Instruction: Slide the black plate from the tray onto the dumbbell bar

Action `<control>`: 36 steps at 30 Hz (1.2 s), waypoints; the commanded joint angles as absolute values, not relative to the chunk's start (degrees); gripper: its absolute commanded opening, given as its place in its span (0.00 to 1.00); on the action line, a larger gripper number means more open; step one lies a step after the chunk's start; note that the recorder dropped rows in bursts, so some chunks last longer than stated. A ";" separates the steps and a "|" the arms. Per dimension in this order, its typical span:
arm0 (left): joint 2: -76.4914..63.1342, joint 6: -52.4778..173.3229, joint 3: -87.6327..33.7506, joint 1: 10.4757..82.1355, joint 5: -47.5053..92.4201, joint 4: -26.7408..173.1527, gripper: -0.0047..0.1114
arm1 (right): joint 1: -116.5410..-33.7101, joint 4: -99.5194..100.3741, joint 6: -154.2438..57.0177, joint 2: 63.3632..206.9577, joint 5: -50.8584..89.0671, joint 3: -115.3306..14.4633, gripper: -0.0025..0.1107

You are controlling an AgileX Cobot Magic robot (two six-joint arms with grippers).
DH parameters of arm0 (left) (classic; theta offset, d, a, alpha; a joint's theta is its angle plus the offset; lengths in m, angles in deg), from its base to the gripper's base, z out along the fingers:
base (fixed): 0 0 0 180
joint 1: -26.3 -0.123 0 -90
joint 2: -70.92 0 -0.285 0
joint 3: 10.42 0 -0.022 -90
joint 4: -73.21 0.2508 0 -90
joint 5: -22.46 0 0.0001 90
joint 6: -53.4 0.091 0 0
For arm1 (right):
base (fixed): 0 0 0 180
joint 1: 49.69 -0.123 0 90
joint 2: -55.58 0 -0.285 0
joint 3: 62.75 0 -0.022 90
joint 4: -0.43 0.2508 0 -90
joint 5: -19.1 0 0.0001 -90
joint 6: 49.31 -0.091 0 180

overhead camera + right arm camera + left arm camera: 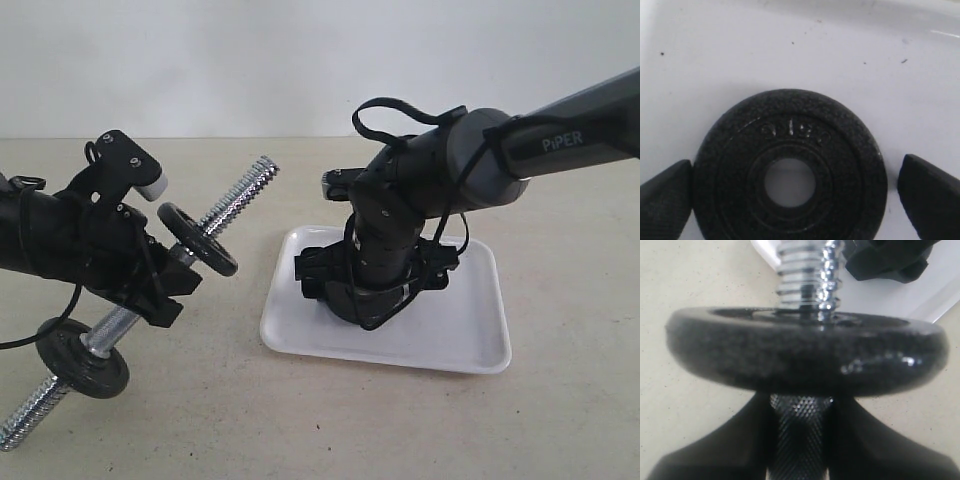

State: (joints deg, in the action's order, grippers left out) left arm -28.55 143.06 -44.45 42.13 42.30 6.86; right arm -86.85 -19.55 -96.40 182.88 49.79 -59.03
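right gripper (797,200) open, fingers straddling the black plate (840,165), which lies flat on the tray (790,40). left gripper (160,290) clamped on the dumbbell bar (235,200), which slants from 7 to 1 o'clock in the exterior view.

Black plate (840,165) pebbled matte; tray (470,345) glossy white; dumbbell bar (240,195) chrome.

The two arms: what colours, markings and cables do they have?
Both arms are black to dark grey. The right arm bears white PiPER lettering and looping black cables. The left arm carries a small pale grey block. Finger pads are black, finely textured.
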 commanded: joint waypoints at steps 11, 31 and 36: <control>-25.84 143.18 -43.07 42.26 42.00 3.22 0.08 | -86.94 -19.05 -96.49 183.98 51.82 -58.24 0.02; -25.84 143.18 -43.48 42.26 42.11 3.33 0.08 | -86.85 -20.05 -90.72 181.73 52.81 -58.24 0.02; -25.84 143.47 -44.61 42.26 41.60 3.33 0.08 | -86.85 -20.19 -88.64 178.53 53.18 -58.24 0.02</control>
